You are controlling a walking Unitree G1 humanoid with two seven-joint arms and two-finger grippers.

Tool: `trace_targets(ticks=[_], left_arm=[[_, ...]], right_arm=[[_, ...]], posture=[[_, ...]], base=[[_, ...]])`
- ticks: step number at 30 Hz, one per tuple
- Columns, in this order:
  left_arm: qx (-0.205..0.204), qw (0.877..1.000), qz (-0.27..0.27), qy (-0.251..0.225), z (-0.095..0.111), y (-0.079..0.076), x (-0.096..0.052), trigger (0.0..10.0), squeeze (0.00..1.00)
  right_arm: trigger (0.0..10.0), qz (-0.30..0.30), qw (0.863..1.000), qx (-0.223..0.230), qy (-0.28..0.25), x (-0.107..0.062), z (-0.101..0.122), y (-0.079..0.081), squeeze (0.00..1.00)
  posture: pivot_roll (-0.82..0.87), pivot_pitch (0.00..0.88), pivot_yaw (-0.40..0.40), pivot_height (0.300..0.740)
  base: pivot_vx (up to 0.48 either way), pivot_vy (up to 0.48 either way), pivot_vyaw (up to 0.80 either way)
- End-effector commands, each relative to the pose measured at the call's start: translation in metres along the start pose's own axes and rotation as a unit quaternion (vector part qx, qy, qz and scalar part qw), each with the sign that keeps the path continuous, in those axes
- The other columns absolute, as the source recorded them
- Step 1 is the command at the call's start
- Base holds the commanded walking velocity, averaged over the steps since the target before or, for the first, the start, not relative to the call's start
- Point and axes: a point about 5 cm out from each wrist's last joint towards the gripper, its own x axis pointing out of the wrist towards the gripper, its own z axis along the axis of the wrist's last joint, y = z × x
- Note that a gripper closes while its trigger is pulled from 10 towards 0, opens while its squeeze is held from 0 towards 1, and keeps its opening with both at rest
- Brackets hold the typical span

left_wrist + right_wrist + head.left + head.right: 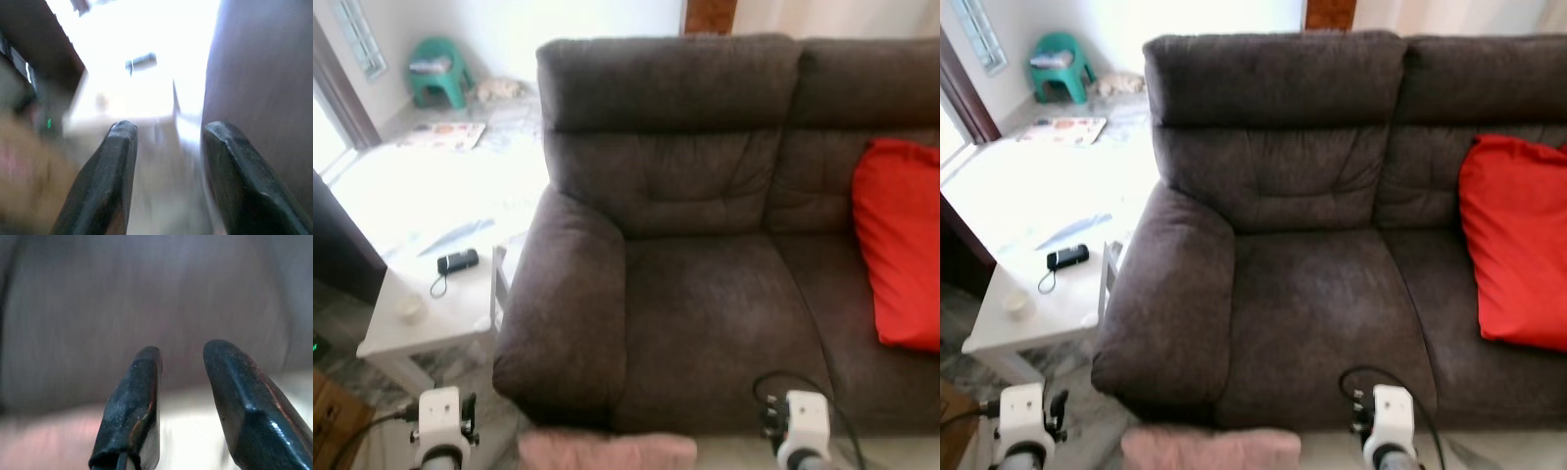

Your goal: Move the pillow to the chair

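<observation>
Red pillow [899, 240] leans on sofa [705, 294] far right; left hand [168, 142] and right hand [183, 367] both apart, empty (low, well short), so a one-sided grab may slip

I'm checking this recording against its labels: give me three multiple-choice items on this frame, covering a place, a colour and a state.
1. Where does the pillow lie?
A. on the sofa's right side
B. on the white side table
C. on the green stool

2. What colour is the sofa?
A. beige
B. dark brown
C. blue

3. How is the left claw?
A. shut on the pillow
B. shut on nothing
C. open, holding nothing

Answers:
1 A, the red pillow leans against the backrest at the sofa's right.
2 B, its upholstery is dark brown throughout.
3 C, the wrist view shows a gap between its black fingers.
</observation>
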Motion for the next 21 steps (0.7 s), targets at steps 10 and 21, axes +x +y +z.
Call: trace_targets(ticks=[10, 21], left_arm=[[-0.009, 0.987, -0.033, -0.155, 0.081, -0.034, 0.031, 10.0, 0.00], [-0.035, 0.979, -0.031, -0.198, 0.119, -0.051, 0.037, 10.0, 0.00]], right_arm=[[10.0, 0.049, 0.977, 0.014, -0.205, 0.021, 0.090, 0.029, 0.00], [10.0, 0.109, 0.957, -0.003, -0.270, 0.017, 0.124, 0.060, 0.00]], posture=[[0.02, 0.000, 0.034, 0.740], [-0.01, 0.000, 0.010, 0.740]], base=[[0.000, 0.000, 0.00], [0.000, 0.000, 0.00]])
